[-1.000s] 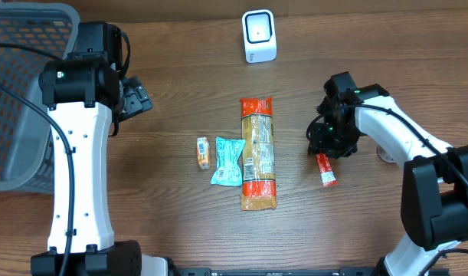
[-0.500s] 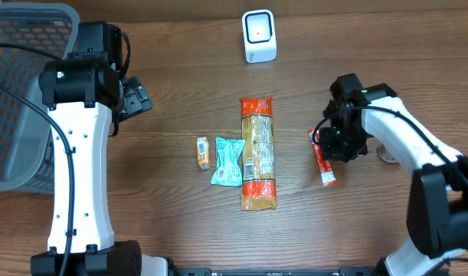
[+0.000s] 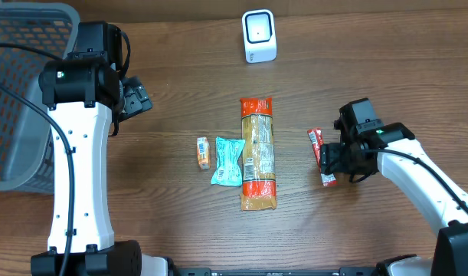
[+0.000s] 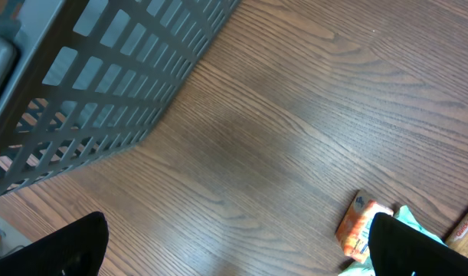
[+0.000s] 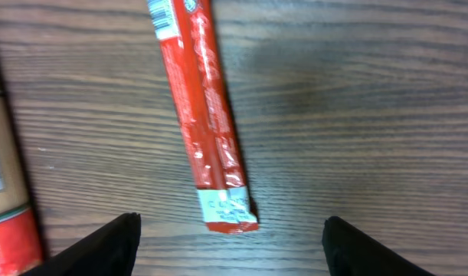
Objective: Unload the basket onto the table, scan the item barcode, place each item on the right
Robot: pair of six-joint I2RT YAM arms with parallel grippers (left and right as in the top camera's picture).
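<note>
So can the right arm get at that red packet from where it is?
Probably yes: its open hand hangs right over the red packet, fingers either side of its end, with the big pasta packet off to one side.

Your left arm (image 3: 80, 169) is a long white tube with rounded ends, and big black blocks sit at its top joint. A tiny green light (image 3: 61, 74) shines on one black block. Thin black cables (image 3: 36, 103) curve along it. Your right arm (image 3: 417, 165) is white and smooth too, with a chunky black wrist. The left gripper (image 4: 241, 257) and the right gripper (image 5: 230, 249) both have plain black fingers (image 4: 61, 249) with rounded tips.
</note>
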